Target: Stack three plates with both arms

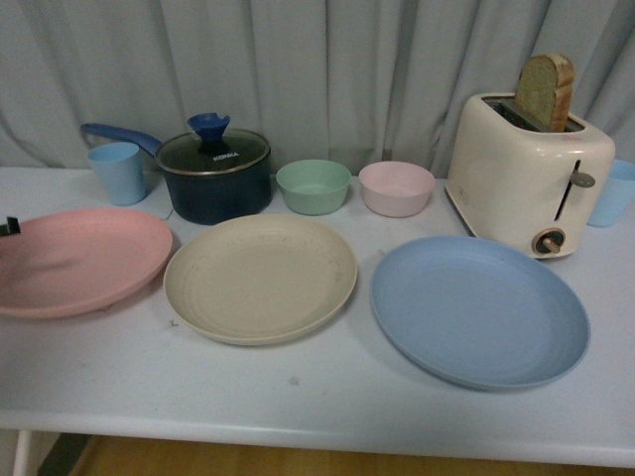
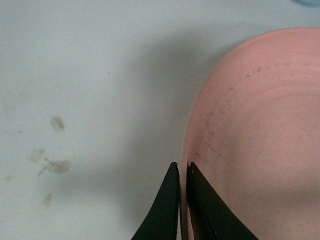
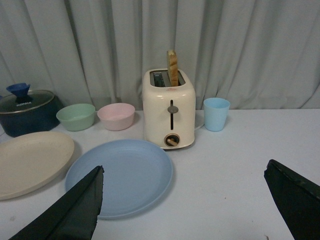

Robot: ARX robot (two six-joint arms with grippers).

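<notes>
Left wrist view: my left jaws pinch pink plate [image 2: 260,130] rim; right jaws wide, empty. Lift level, centre over beige plate [image 1: 260,278].

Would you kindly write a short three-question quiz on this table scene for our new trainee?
1. True or false: the fingers of the left gripper are shut on the rim of the pink plate.
2. What stands in the toaster? A a spoon, B a slice of bread, C nothing.
3. Name the plate lying between the pink plate and the blue plate in the front view.
Key: 1 true; 2 B; 3 the beige plate.
</notes>
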